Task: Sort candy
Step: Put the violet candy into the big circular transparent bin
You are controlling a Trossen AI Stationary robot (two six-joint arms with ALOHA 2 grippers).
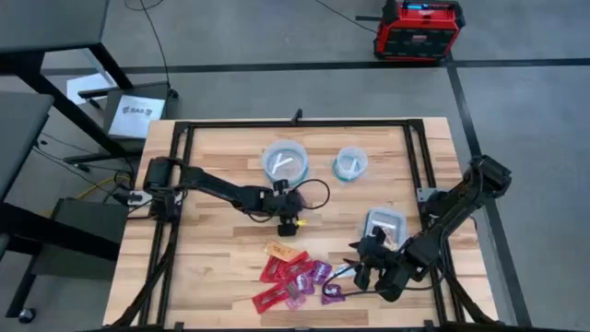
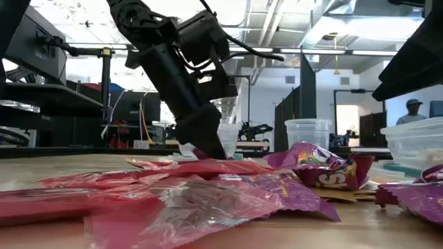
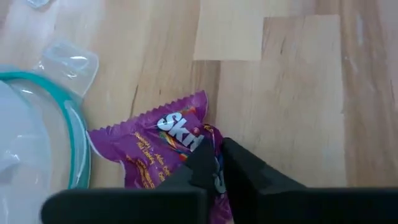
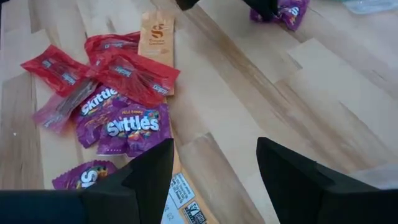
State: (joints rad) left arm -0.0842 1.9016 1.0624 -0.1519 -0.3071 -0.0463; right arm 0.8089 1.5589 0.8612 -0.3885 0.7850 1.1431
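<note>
Skittles packet [image 3: 168, 146], purple, pinched in my left gripper [image 3: 214, 168] beside the teal-rimmed bowl [image 3: 78, 155]; I should lift clear before swinging over. My right gripper [image 4: 214, 165] hangs open above the pile [image 4: 118, 93].

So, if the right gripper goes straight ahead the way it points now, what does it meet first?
Probably the orange packet lying between the open fingers of the right gripper; beyond it bare table. Depth is unclear.

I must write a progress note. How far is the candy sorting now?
Early stage. The left gripper is shut on a purple candy pack near a clear bowl. The right gripper, jaws open, hovers beside the remaining pile, which awaits sorting.
</note>
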